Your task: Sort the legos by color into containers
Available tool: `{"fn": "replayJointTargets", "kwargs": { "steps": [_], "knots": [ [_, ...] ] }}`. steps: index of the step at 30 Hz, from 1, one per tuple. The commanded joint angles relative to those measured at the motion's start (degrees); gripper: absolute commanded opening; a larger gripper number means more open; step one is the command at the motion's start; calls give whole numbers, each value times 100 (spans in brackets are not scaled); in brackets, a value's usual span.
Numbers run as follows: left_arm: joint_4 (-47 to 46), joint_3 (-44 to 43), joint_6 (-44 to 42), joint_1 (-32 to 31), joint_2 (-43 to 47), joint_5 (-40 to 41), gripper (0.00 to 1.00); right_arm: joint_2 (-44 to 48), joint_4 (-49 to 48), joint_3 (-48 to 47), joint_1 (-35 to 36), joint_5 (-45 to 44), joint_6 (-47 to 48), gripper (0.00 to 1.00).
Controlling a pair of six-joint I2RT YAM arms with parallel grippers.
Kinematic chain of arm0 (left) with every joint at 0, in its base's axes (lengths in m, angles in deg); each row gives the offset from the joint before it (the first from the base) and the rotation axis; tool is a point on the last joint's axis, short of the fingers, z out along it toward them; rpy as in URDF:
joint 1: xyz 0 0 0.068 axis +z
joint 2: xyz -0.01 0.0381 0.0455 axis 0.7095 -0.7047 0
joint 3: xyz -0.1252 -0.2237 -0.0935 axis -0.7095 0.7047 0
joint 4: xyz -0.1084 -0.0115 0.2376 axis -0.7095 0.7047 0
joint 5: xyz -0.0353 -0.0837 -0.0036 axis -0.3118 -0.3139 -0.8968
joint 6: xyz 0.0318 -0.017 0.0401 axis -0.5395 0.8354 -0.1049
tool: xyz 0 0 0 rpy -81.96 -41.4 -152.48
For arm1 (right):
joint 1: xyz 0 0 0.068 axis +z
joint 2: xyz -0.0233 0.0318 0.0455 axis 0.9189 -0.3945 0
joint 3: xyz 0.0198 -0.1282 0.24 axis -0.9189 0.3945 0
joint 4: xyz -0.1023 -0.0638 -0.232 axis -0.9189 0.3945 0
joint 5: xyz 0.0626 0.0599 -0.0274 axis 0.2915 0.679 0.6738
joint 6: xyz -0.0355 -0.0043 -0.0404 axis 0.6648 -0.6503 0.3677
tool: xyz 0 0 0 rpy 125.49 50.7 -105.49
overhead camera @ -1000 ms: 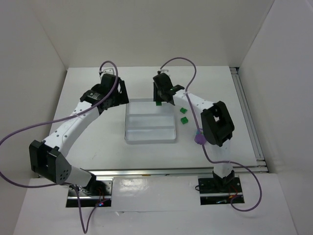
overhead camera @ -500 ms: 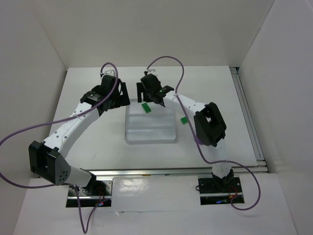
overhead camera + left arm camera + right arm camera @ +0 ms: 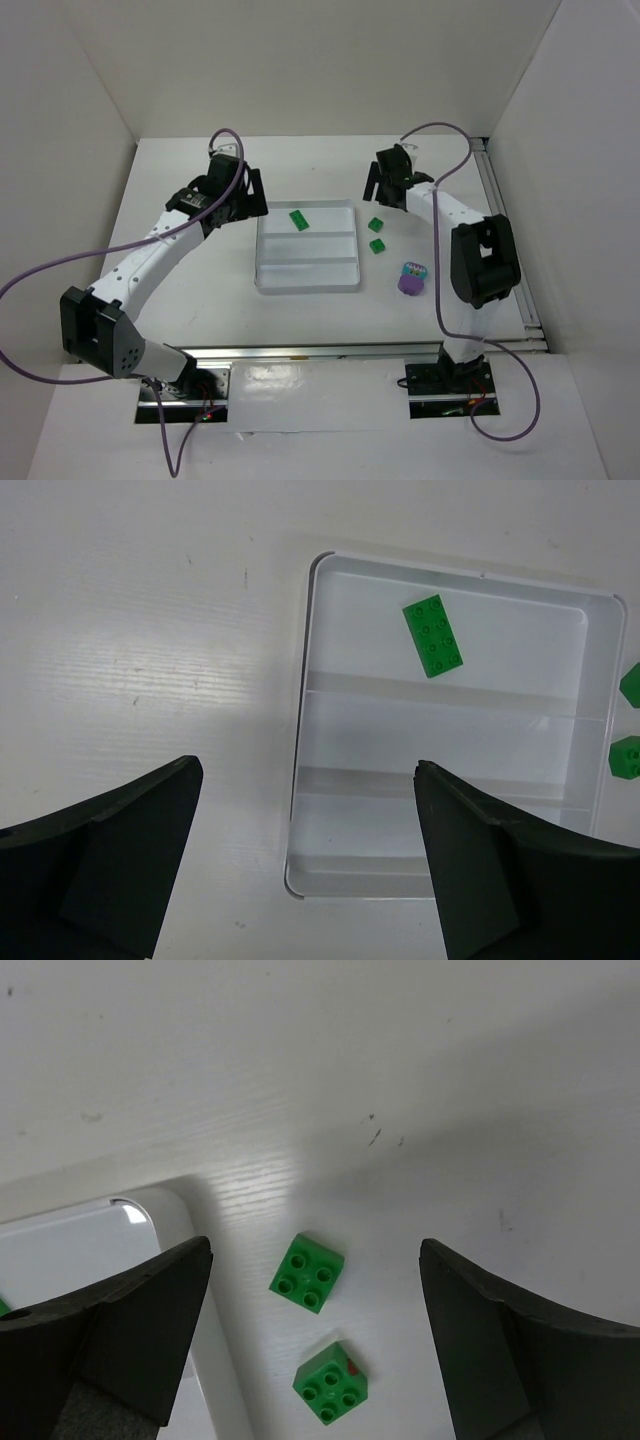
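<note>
Lego number one, a long green brick (image 3: pixel 298 219), lies flat in the far compartment (image 3: pixel 335 218) of the clear tray (image 3: pixel 308 288) at the middle of the tabletop (image 3: pixel 300 165). It is skewed to the walls, which I read as a dropped piece needing no more work.

Two small green bricks (image 3: pixel 375 224) lie studs up on the bare tabletop just off the tray's right edge, one toward the far edge and the other toward the near edge. They are apart from each other and from the tray wall.

My right gripper (image 3: pixel 385 192) hangs above them, nearer the far one, jaws wide apart and empty. In the right wrist view that far brick (image 3: pixel 307 1273) sits almost centred between the fingers (image 3: pixel 130 1330), so I judge it the next pick. The wide opening suits coming down around it.

The left gripper (image 3: pixel 248 205) hovers off the tray's far left corner, jaws fully apart and holding nothing, I suppose to keep out of the right arm's way.

A purple cup (image 3: pixel 410 284) stands toward the tabletop's right edge, nearer me than the bricks, with a teal-and-lilac piece (image 3: pixel 414 270) at its top. Whether it sits inside I cannot tell.
</note>
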Motion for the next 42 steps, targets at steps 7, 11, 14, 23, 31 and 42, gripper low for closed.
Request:
{"fn": "replayJointTargets", "kwargs": {
  "steps": [7, 11, 14, 23, 31, 42],
  "knots": [
    [-139, -45, -93, -72, -20, -16, 100, -464, -58, 287, 37, 448, -403, 84],
    [-139, -45, -93, -72, -20, -16, 100, -754, -6, 235, 37, 623, -525, 78],
    [-139, -45, -93, -72, -20, -16, 100, -886, -6, 234, 37, 686, -587, 72],
    [-139, -45, -146, -125, -73, -16, 100, -791, 99, 129, 273, 106, -649, 42],
    [-86, -150, -199, -125, -125, 37, 100, 18, 152, 182, 642, -694, -579, 37],
    [-139, -89, -67, -178, -73, -77, 100, -621, -15, -740, 1469, -308, -394, 39]
  ]
}}
